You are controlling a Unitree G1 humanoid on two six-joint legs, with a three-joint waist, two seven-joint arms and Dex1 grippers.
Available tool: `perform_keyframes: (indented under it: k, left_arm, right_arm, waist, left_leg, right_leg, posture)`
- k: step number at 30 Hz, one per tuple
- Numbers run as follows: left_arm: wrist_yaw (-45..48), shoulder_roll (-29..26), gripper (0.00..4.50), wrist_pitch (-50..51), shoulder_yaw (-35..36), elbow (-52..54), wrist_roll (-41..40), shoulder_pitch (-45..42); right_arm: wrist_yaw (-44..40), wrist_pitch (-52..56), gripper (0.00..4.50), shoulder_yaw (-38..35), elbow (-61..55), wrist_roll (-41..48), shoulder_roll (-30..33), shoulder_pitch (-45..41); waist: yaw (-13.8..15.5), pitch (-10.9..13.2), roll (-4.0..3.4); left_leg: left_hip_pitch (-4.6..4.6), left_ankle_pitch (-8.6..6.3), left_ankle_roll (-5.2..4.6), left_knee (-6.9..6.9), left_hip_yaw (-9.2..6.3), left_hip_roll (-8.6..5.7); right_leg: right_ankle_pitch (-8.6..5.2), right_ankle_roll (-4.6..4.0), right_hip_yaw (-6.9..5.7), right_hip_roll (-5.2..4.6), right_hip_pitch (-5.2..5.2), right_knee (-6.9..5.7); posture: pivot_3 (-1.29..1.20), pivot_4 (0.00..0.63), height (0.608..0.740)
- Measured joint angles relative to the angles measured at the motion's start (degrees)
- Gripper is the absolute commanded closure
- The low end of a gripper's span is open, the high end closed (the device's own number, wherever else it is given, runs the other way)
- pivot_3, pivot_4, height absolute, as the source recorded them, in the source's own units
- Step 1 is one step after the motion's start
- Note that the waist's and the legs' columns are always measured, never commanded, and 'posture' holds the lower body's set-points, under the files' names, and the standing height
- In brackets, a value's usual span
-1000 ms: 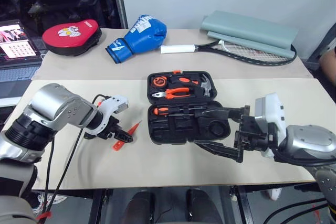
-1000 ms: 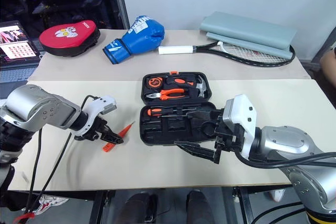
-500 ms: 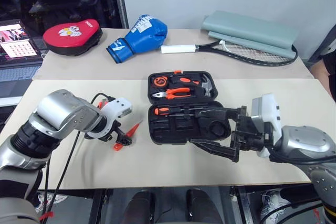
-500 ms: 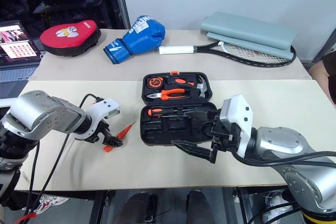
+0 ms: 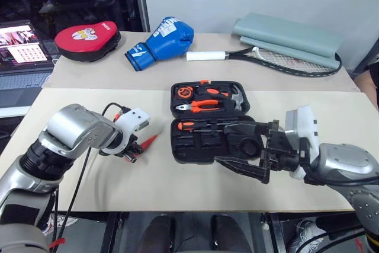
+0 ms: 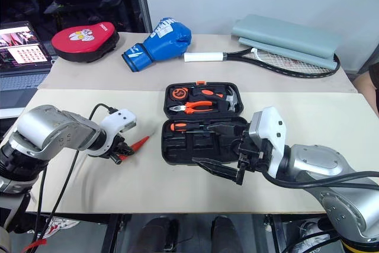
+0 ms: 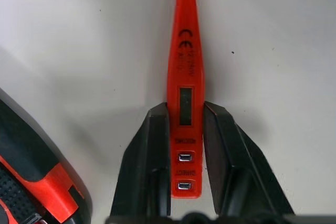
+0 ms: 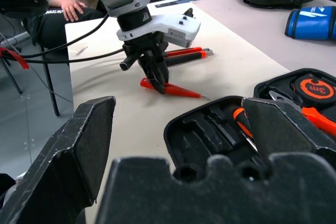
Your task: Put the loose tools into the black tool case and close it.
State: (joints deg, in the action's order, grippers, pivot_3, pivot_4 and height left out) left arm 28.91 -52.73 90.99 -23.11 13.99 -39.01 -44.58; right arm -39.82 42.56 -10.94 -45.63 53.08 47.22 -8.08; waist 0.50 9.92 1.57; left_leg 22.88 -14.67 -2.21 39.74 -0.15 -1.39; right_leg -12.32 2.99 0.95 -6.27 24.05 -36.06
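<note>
The thin red tester pen (image 7: 185, 77) lies flat on the beige table, and my left gripper (image 7: 185, 109) points down on it with both fingers pressed against its sides. From the head the pen (image 5: 149, 141) sits left of the open black tool case (image 5: 195, 146). An orange-and-black utility knife (image 8: 184, 55) lies just beyond my left gripper (image 8: 156, 80). The case holds an orange-handled screwdriver (image 5: 198, 124), pliers (image 5: 204, 105) and a hammer (image 5: 237, 94). My right gripper (image 5: 222, 141) hovers open over the case's near half, holding nothing.
On the far table lie a blue boxing glove (image 5: 163, 35), a red-and-black punch pad (image 5: 87, 32), a tennis racket (image 5: 266, 56) and a folded grey mat (image 5: 290, 32). A laptop (image 5: 23, 42) stands at far left. A seated person's hand (image 8: 68, 9) shows beyond the table.
My left gripper's fingers have closed onto the red tester pen, which stays on the table. The head camera has shifted slightly. The right arm has kept still.
</note>
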Motion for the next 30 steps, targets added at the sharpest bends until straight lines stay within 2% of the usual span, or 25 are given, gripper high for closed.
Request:
perform_keyframes:
  k: [4,9,12,17,19,21,23,27,30]
  left_arm:
    - [7.93,-4.36,4.08,-6.99,-2.31,-1.44,1.21,0.49]
    - [21.12,-8.73,4.08,-20.55,-5.99,-4.24,6.24,0.68]
    - [27.28,-9.57,4.08,-26.78,-7.25,-8.44,10.02,-0.37]
    - [41.14,-10.22,4.08,-50.49,-10.68,-20.09,22.64,-3.96]
    - [45.32,-7.58,4.08,-59.94,-11.1,-27.97,27.61,-8.7]
    - [48.26,-2.39,4.08,-66.02,-11.2,-37.07,31.57,-16.17]
    - [51.58,1.11,4.08,-69.35,-10.64,-41.17,33.01,-21.07]
    - [58.97,8.13,4.08,-68.99,-10.35,-40.77,33.67,-26.92]
    - [59.64,13.26,4.08,-62.76,-10.72,-36.9,34.64,-27.84]
  right_arm:
    - [-0.64,0.0,0.0,-0.89,0.1,0.03,0.78,0.18]
    - [-1.92,0.0,0.0,-0.73,0.96,0.0,0.83,-0.44]
    - [-2.71,0.0,0.0,-0.49,1.8,-0.01,0.9,-1.45]
    - [-3.71,0.0,0.0,-0.35,2.53,0.0,1.66,-2.55]
    - [-3.88,0.03,0.0,-0.48,2.72,0.03,2.03,-2.47]
    - [-3.93,0.15,0.0,-0.53,2.68,0.13,2.34,-2.5]
    - [-4.09,0.22,0.0,-0.55,2.54,0.17,3.14,-2.45]
    - [-5.11,0.36,0.0,-0.95,2.57,-0.02,5.26,-1.27]
    - [-5.05,0.38,0.0,-1.38,2.75,-0.04,5.85,0.03]
  waist:
    - [-0.39,0.01,0.02]
    - [-0.26,0.05,0.08]
    - [-0.11,0.05,0.08]
    - [0.14,0.07,0.12]
    - [0.43,0.08,0.13]
    - [1.09,0.15,0.27]
    - [1.09,0.19,0.35]
    - [0.44,0.2,0.36]
    - [0.13,0.21,0.37]
  left_leg:
    - [0.06,0.0,0.0,-0.02,0.02,0.03]
    - [0.21,0.0,0.0,0.03,0.01,0.02]
    - [0.24,0.0,0.0,0.04,0.01,0.01]
    - [0.37,0.0,0.0,0.06,0.02,0.0]
    - [0.42,-0.01,-0.03,0.14,-0.02,-0.02]
    - [0.61,-0.01,-0.04,0.34,0.0,-0.06]
    - [0.75,-0.09,-0.18,0.45,-0.07,-0.04]
    - [0.87,-0.23,-0.41,0.53,-0.07,-0.12]
    - [0.91,-0.3,-0.53,0.52,-0.08,-0.15]
  right_leg:
    - [0.0,-0.03,0.0,0.03,0.09,0.0]
    - [0.0,-0.03,-0.04,0.02,0.16,0.05]
    - [0.0,-0.03,-0.07,0.03,0.16,0.06]
    - [0.0,-0.04,-0.15,0.03,0.23,0.1]
    - [0.01,-0.02,-0.2,0.02,0.18,0.12]
    - [0.03,0.02,-0.4,0.03,0.17,0.15]
    - [0.07,0.1,-0.35,0.02,0.21,0.21]
    - [0.07,0.29,-0.26,-0.08,0.23,0.14]
    - [0.05,0.34,-0.26,-0.09,0.24,0.1]
  posture:
    - [0.0,0.15,0.736]
    - [0.0,0.15,0.736]
    - [0.0,0.15,0.736]
    - [0.0,0.15,0.736]
    - [0.0,0.15,0.736]
    - [0.0,0.15,0.736]
    - [0.0,0.15,0.736]
    - [0.0,0.15,0.736]
    - [0.0,0.15,0.736]
